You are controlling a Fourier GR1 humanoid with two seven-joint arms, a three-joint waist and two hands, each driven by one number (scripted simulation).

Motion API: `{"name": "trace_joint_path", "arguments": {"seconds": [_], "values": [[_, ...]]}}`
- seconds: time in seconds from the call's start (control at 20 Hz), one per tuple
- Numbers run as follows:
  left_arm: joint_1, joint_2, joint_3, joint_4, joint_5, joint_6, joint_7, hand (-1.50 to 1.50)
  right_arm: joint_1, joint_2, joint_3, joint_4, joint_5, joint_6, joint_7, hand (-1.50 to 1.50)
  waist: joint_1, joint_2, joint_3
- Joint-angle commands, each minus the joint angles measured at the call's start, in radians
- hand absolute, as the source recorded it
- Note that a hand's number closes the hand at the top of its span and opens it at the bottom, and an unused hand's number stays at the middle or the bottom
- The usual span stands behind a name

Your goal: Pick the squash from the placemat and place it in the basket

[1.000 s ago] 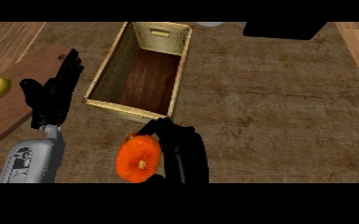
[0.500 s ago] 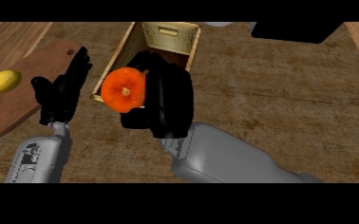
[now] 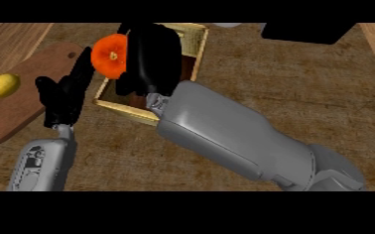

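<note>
Fingers [image 3: 147,39] of right hand [image 3: 155,64] clenched round orange squash [image 3: 108,55], carried farther forward, now over left rim of basket [image 3: 126,110]. Open left hand [image 3: 62,96] beside it.

A steep downward look at a wooden bench [image 3: 293,94] whose top fills nearly the whole view. Its surface is dull grey-brown, with fine streaked grain running roughly across. In the upper left corner lies a band of paler, warmer wood [image 3: 22,39] with lengthwise grain (whether it belongs to the bench or is a separate surface cannot be told). A thin sliver of similar light wood [image 3: 368,29] shows at the upper right edge. Near the top right sits a flat black block [image 3: 311,32], cut off by the view's upper edge, and just left of it a small pale rounded shape [image 3: 236,25]. The light is even and soft.
</note>
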Motion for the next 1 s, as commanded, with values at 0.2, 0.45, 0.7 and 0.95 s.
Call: {"name": "trace_joint_path", "arguments": {"seconds": [0.2, 0.45, 0.7, 0.95], "values": [[0.022, 0.005, 0.024, 0.012, 0.006, 0.008, -0.026, 0.00, -0.279, 0.020, 0.141, 0.280, 0.088, 0.237, -0.060, 1.50, -0.029, -0.001, 0.002], [0.013, -0.019, -0.015, 0.001, -0.010, 0.008, -0.010, 0.00, -0.355, 0.020, 0.164, 0.388, 0.002, 0.204, -0.116, 1.50, -0.015, 0.004, 0.003], [-0.034, -0.008, -0.003, 0.016, -0.005, 0.006, 0.013, 0.00, -0.392, 0.020, 0.199, 0.441, -0.060, 0.212, -0.090, 1.50, 0.003, 0.009, 0.001], [-0.052, 0.043, 0.038, 0.024, 0.016, -0.020, 0.010, 0.00, -0.438, 0.020, 0.153, 0.507, -0.193, 0.421, -0.132, 1.50, -0.007, 0.009, 0.001]]}}
